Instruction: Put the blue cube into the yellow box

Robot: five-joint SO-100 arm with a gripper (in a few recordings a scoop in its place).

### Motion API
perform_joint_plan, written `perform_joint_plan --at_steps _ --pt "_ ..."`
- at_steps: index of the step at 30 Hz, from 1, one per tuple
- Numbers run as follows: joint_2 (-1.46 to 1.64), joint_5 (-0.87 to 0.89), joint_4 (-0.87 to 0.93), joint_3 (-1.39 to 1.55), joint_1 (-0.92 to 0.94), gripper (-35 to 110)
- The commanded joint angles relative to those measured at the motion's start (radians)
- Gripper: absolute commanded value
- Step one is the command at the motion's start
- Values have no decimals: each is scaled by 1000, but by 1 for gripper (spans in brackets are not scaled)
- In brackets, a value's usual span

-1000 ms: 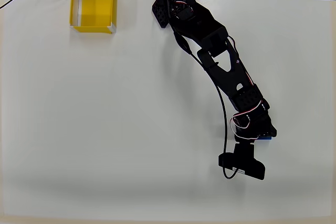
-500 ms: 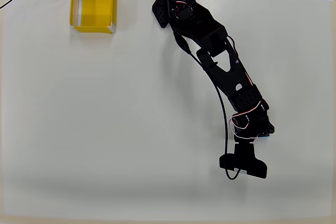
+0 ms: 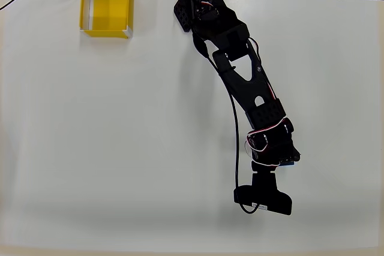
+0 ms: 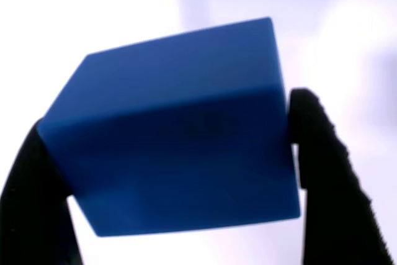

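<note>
White tabletop runs wide and bare under you, and that helps. Start at the fingers (image 4: 310, 153): in the wrist view they press the cube (image 4: 180, 134) from left and right, clamped on its side faces, with the cube sitting a little skewed between them. Your gripper (image 3: 282, 161) is near the lower right of the overhead view, where just a sliver of blue peeks out beside the wrist. I can't tell from these views how high the cube is off the table. The box (image 3: 106, 10) sits well apart, at the far left corner near the table's back edge. Hold the squeeze steady, since a skewed cube may twist loose. Lift clear, swing across, centre over the yellow floor, then lower before you let go.
</note>
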Motion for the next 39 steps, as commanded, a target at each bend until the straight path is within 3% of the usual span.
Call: perform_joint_plan --at_steps 1,8,17,39 --pt "295 -54 28 -28 57 18" --pt "407 -150 40 -20 261 18" --pt "430 -247 -72 -15 600 18" --pt "779 -293 -98 310 1252 18"
